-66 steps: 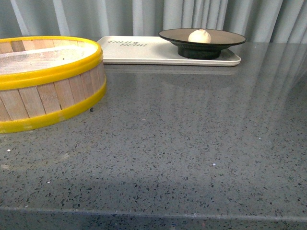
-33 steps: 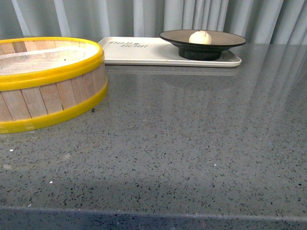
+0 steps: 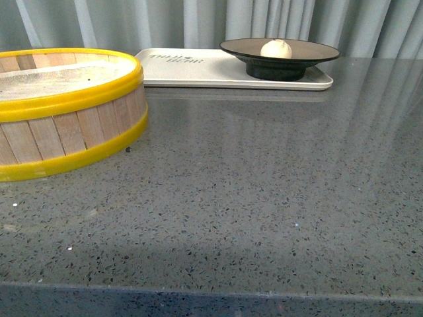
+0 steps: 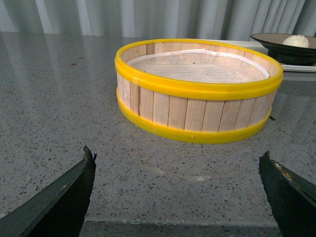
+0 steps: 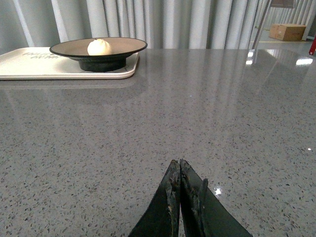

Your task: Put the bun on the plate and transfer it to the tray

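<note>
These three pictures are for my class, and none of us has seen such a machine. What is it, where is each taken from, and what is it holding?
It is a two-armed robot. One camera looks forward from its body; the others sit on its wrists. On the grey table stand a steamer basket and a tray carrying a plate with a bun. The left gripper is open, the right gripper shut. Neither holds anything.
</note>
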